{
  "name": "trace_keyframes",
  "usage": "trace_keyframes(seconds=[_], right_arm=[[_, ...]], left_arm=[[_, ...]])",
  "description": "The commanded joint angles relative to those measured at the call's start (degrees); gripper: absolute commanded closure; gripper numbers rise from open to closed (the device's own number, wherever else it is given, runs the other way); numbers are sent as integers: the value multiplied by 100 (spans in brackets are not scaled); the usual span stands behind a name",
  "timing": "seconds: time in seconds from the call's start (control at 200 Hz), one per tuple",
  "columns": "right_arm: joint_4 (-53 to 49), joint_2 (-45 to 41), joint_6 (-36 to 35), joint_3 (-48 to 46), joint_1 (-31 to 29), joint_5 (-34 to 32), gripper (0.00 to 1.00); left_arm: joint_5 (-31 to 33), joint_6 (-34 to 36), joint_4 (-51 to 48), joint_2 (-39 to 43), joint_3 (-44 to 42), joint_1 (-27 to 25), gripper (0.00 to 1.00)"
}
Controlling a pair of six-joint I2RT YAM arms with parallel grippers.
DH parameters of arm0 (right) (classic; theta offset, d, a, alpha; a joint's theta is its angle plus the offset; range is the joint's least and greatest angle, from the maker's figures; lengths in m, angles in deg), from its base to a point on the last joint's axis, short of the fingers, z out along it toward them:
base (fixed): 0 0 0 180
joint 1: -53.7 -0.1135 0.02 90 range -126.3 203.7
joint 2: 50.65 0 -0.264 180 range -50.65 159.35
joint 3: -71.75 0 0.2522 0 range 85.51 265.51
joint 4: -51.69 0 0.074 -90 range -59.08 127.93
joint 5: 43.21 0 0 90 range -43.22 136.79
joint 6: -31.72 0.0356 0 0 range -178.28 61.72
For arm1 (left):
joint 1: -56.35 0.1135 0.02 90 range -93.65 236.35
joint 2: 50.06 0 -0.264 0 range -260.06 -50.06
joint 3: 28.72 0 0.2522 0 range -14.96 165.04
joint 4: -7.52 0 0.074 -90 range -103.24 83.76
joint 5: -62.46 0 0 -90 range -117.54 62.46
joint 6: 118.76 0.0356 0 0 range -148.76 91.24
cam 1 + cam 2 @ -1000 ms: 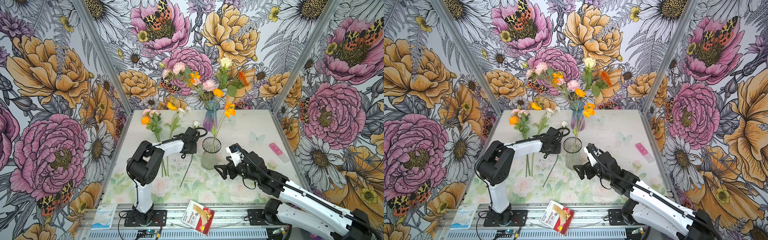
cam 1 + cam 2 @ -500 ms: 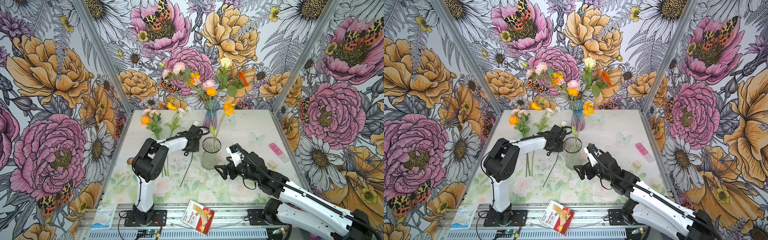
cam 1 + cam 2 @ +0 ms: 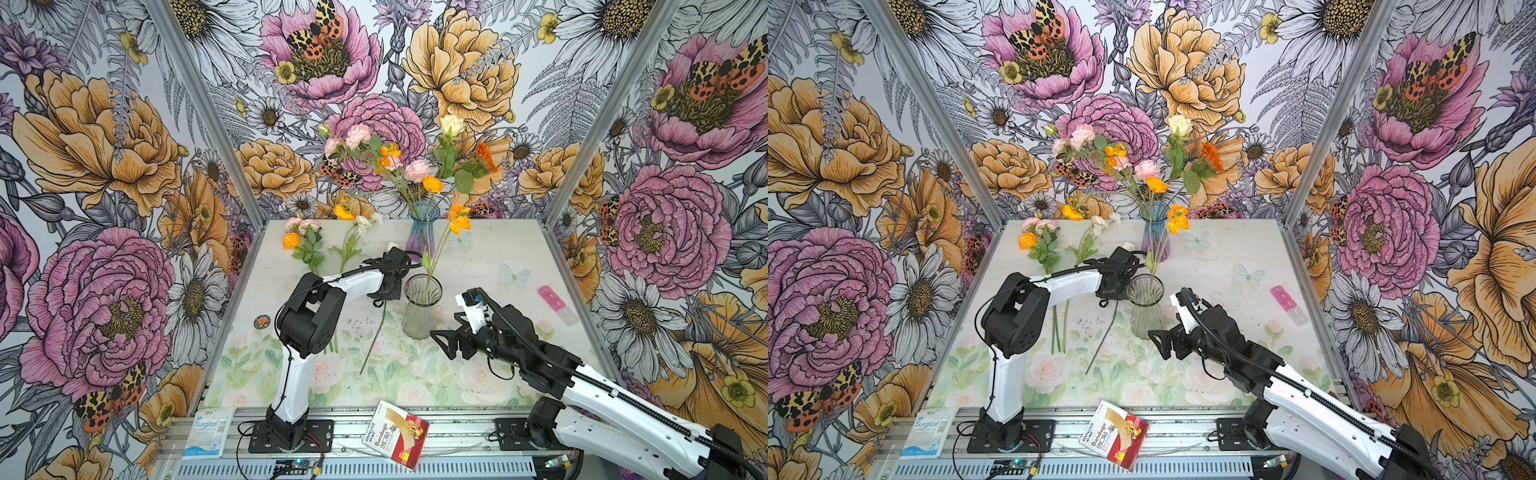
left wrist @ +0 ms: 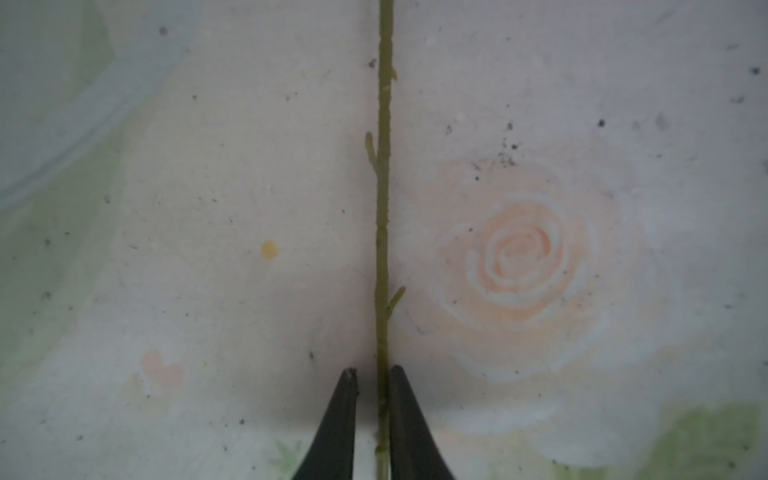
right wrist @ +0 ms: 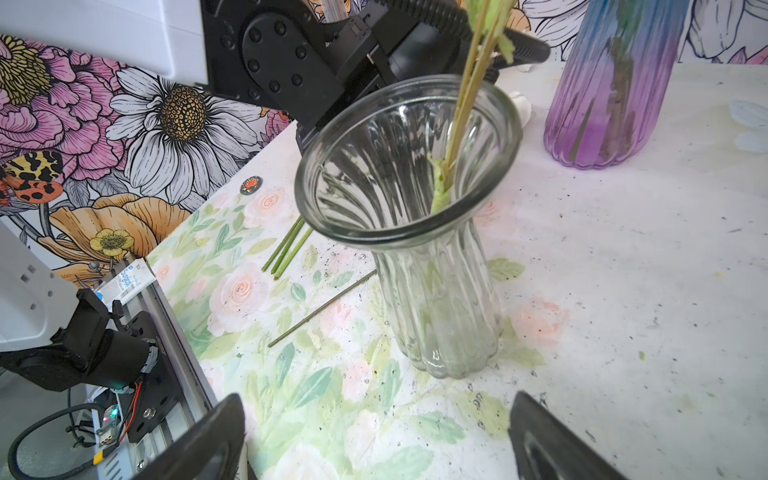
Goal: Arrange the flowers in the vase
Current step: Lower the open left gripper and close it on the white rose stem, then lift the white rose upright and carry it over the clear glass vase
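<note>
The left end effector (image 4: 372, 370) sits low over the tabletop (image 3: 498, 257), its fingers (image 4: 336, 419) straddling a stem (image 4: 382, 208) that lies flat. One finger touches the stem and a sliver of gap shows on the other side, so I cannot tell whether it is truly clamped. In a top view the hold falls toward the bloom end of the stem (image 3: 374, 336). That leaves a long bare tail free, which seems right for feeding the cut end down into a narrow mouth. The clear vase (image 3: 422, 307) stands just beside this arm, so the carry should be short. It already holds some orange flowers (image 3: 459, 220), whose stalks lean on the rim. The right end effector (image 3: 442, 345) hangs near the vase, fingers spread wide and gripping nothing, apart from the glass. It is probably waiting to steady the vase, since light glass with leaning stalks could tip when a new stem is pushed in. A tinted vase (image 3: 424, 232) at the back carries the fuller bunch. The other loose flowers (image 3: 307, 245) lie on the tabletop beyond the left arm, blooms toward the back wall and stems toward the front, easy to reach next.
</note>
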Motion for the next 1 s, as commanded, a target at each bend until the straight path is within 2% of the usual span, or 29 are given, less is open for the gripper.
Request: trace_keyframes(seconds=[0.0, 0.16, 0.42, 0.991], right_arm=[[54, -27, -3, -2, -45, -7, 0], [47, 66, -28, 36, -45, 17, 1], [57, 132, -31, 45, -46, 14, 0], [188, 398, -168, 276, -38, 11, 1]], left_arm=[[-506, -21, -242, -232, -54, 118, 89], [-632, 44, -243, -175, -121, 196, 100], [-561, 213, -233, 296, -311, 370, 100], [7, 91, -212, 3399, -1026, 649, 100]])
